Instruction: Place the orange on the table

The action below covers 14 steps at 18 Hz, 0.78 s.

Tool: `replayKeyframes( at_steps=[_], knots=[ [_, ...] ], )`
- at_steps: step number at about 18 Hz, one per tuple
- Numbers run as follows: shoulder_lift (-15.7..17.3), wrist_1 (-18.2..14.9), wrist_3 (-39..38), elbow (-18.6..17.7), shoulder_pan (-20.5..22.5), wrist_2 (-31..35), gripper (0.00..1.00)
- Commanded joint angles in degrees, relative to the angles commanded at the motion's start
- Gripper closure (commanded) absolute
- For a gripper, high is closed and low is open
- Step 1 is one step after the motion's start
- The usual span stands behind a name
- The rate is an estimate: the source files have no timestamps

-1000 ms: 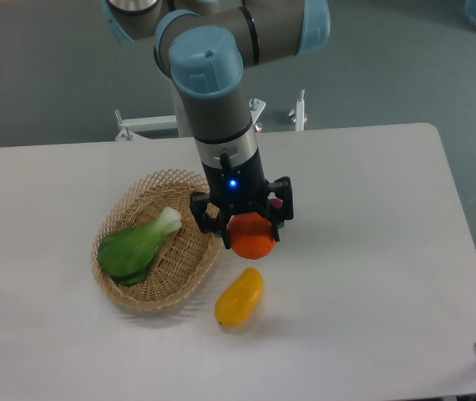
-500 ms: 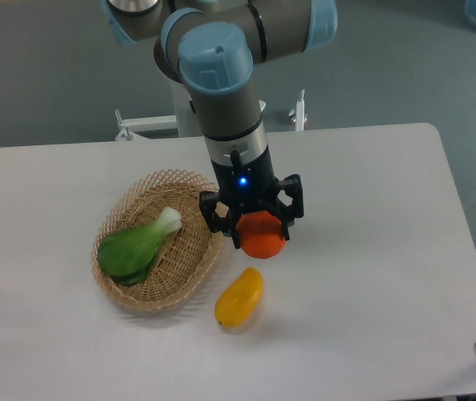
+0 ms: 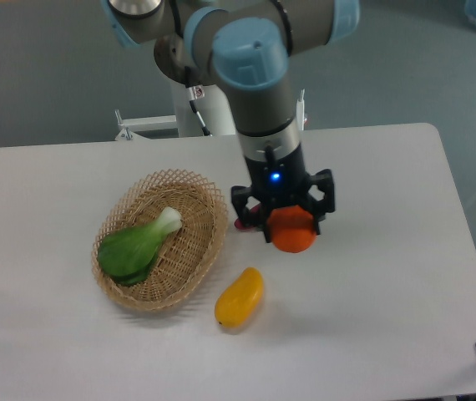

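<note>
My gripper [image 3: 291,229] is shut on the orange [image 3: 293,231], a small round orange-red fruit. It holds the orange well above the white table [image 3: 388,276], to the right of the wicker basket [image 3: 198,251] and up and right of the mango. The orange's top is hidden between the black fingers. The orange does not touch the table.
The basket holds a green bok choy [image 3: 138,244]. A yellow-orange mango [image 3: 240,297] lies on the table in front of the basket's right rim. A small red-purple thing [image 3: 244,223] peeks out behind the gripper's finger nearer the basket. The arm rises toward the back.
The gripper has carried the orange to the right, from beside the basket's rim to a spot farther out over the table. Basket, bok choy and mango have not moved.
</note>
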Motion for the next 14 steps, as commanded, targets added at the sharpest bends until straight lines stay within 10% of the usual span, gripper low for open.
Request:
replayKeyframes(
  at_steps=[14],
  knots=[
    [-11.42, 0.88, 8.37, 0.7, 6.34, -1.14, 0.22]
  ],
)
